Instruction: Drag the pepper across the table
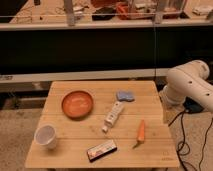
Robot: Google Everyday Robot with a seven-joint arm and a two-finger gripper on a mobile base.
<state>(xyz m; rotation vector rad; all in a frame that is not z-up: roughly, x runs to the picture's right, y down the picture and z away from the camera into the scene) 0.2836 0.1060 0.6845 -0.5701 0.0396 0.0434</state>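
The pepper [141,132] is a slender orange tapered vegetable with a greenish tip. It lies near the right front part of the light wooden slatted table [67,145], its tip pointing toward the front edge. The white robot arm [187,85] stands at the right of the table, past its right edge. The gripper itself is visible in this view, open and pointing down below the arm's rounded white joints.
On the table stand a round orange bowl [77,103], a white cup [45,135], a white tube-shaped bottle [113,116], a blue sponge [125,95] and a dark flat packet [101,149]. A dark counter with clutter runs behind. Cables lie on the floor at right.
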